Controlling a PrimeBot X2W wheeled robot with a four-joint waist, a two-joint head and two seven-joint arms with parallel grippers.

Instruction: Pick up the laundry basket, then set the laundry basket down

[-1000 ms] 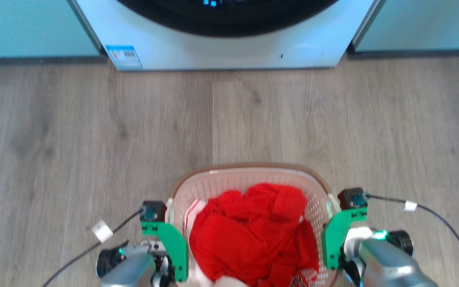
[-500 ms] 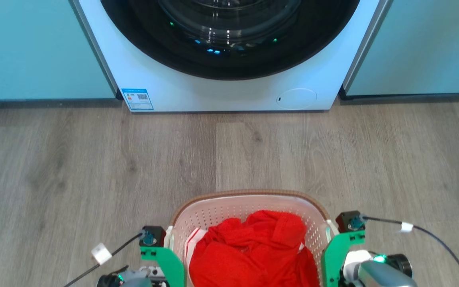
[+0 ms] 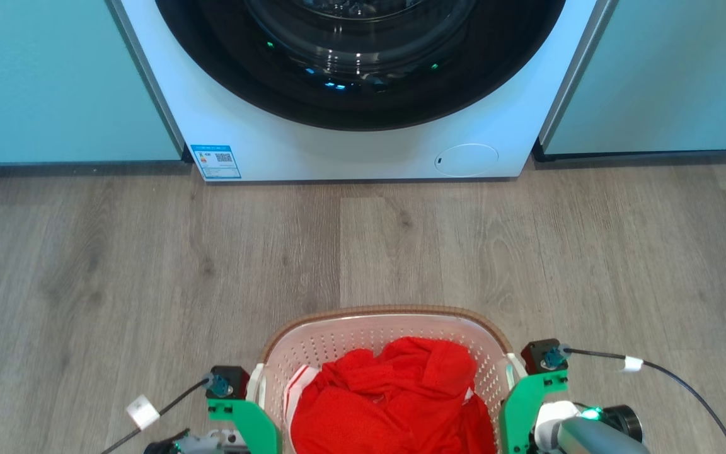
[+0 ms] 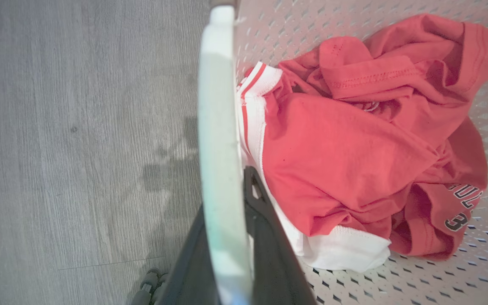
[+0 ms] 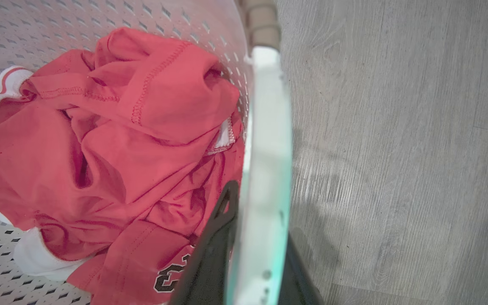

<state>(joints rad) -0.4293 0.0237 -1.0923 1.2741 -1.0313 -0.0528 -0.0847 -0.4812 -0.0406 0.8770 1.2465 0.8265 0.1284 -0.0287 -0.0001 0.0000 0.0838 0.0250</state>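
Shift: both grippers and the laundry basket (image 3: pixel 388 312) are sitting slightly lower and further left in the head view than half a second ago, while the washing machine (image 3: pixel 363 151) is staying almost where it was; against a second ago the whole head picture is showing far more of the machine's door, which is the camera moving
Left gripper (image 4: pixel 227 197): its jaws are pinching the basket's white left handle (image 4: pixel 218 127), with one dark finger (image 4: pixel 261 220) lying inside the basket wall and the other outside it
Right gripper (image 5: pixel 261 212): its jaws are pinching the white right handle (image 5: pixel 269 127) the same way, with one finger (image 5: pixel 214 237) reaching inside beside the clothes
Laundry basket: it is sitting at the bottom middle of the head view, between the two grippers and well apart from the washing machine; whether its base is touching the floor (image 3: pixel 117 252) I cannot tell
Load: a red shirt (image 3: pixel 394 403) is lying crumpled in the basket, with a white garment with red stripes (image 4: pixel 252 89) peeking out beneath it against the left wall
Surroundings: the washing machine is standing between pale blue-green cabinet fronts (image 3: pixel 54 75), its dark round door facing the robot
Cables: a dark cable (image 3: pixel 653 367) with a white tag is trailing outward from the right gripper's green bracket, and another from the left
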